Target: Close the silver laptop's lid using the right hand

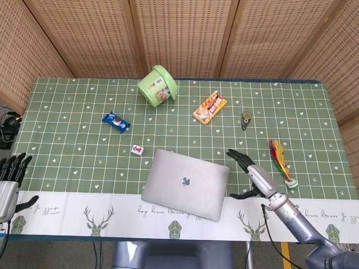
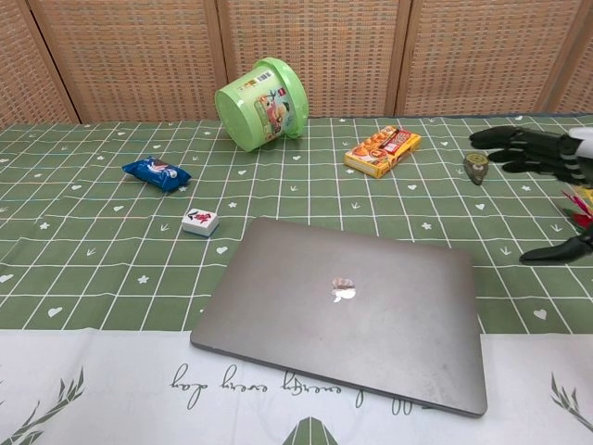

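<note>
The silver laptop [image 1: 186, 183] [image 2: 345, 308] lies flat near the table's front edge with its lid down and the logo facing up. My right hand [image 1: 251, 173] [image 2: 542, 162] hangs to the right of the laptop, clear of it, with fingers spread and nothing in it. My left hand [image 1: 11, 176] hangs over the table's front left corner, fingers apart and empty; the chest view does not show it.
A tipped green bucket [image 1: 157, 84] lies at the back. A blue snack packet [image 1: 115, 121] and a small white tile [image 1: 137, 149] lie left of the laptop. A snack box [image 1: 210, 108], a small round object [image 1: 245, 119] and a colourful feathered toy [image 1: 281, 161] are to the right.
</note>
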`<state>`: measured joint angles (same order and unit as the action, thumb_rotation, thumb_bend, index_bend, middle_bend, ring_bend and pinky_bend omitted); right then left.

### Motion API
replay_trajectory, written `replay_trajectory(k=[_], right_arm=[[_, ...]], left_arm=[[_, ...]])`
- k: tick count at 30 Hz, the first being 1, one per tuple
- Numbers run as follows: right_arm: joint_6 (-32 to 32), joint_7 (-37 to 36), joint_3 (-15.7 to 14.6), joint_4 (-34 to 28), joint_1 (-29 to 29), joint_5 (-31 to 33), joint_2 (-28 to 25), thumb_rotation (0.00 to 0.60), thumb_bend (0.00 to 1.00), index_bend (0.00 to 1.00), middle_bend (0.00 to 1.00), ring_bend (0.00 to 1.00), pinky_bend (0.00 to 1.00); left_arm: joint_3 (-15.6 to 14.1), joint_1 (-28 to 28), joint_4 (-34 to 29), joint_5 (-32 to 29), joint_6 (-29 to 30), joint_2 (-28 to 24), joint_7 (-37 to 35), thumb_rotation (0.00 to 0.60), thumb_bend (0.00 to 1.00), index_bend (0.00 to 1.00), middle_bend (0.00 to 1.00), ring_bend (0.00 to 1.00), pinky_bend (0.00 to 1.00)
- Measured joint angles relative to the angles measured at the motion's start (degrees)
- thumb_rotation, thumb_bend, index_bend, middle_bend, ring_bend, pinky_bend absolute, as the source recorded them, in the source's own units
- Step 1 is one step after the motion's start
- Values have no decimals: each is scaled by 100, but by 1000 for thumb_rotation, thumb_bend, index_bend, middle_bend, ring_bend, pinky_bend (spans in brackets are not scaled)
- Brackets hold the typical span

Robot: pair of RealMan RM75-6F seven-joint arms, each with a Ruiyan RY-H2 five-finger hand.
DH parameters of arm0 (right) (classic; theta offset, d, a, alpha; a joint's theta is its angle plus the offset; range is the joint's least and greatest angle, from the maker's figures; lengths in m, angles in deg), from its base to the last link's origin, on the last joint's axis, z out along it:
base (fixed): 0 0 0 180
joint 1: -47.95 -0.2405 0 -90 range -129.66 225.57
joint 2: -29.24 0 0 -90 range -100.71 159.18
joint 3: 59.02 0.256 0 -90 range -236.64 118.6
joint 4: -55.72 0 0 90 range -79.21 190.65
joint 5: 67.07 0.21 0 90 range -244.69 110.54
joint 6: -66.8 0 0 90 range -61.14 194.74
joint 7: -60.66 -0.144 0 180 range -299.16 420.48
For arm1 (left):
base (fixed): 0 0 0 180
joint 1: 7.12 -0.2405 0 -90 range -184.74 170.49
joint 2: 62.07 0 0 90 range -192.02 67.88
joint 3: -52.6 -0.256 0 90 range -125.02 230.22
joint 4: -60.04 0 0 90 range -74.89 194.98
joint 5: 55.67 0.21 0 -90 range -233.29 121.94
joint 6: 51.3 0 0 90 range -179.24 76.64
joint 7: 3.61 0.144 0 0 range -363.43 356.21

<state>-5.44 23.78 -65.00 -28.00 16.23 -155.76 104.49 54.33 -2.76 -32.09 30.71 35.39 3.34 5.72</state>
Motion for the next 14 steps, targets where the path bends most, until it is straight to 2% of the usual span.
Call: replay_trajectory(k=[6, 9, 14], right_arm=[[-924, 1864, 122, 142, 705, 185, 50, 600, 220, 0, 0, 0, 0], [-1504, 2559, 176, 217, 1126, 203, 70, 600, 220, 0, 0, 0, 0], [-2056, 3282, 231, 373, 1630, 161, 81, 600, 220, 0, 0, 0, 0]], left_arm=[[-34, -33, 39, 6, 6, 0, -5, 600, 0, 0, 0, 0, 0], [-51, -49, 59, 29, 23, 5, -7, 600, 0, 0, 0, 0, 0], [-67, -60, 106, 21, 2, 25, 0, 600, 0, 0, 0, 0, 0]])
